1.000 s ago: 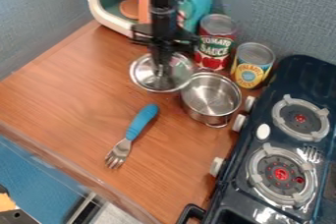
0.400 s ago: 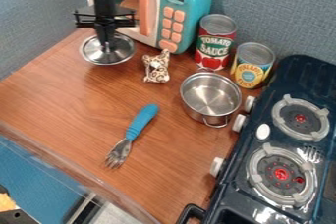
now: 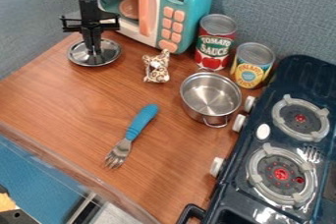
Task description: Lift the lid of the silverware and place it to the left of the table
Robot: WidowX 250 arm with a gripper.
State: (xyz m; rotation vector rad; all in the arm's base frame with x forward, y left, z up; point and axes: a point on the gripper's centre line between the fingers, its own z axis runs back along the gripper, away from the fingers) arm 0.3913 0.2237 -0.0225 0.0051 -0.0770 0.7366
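Note:
The gripper (image 3: 94, 50) hangs at the upper left of the wooden table (image 3: 59, 102), shut on the knob of the round silver lid (image 3: 96, 60). The lid lies roughly level at or just above the tabletop, in front of the microwave's left part; whether it touches the wood I cannot tell. To the right, the uncovered silver pot (image 3: 211, 94) stands upright, its inside showing bare metal.
A teal and white microwave (image 3: 186, 14) stands behind, with a leopard-patterned item (image 3: 156, 67) in front. Two cans, red (image 3: 215, 42) and yellow (image 3: 252, 65), stand behind the pot. A blue-handled fork (image 3: 140, 122) lies mid-table; a dark stove (image 3: 282, 154) is at right.
The gripper and the lid have moved left, away from beside the pot. The patterned item and the microwave's front have come into sight behind them.

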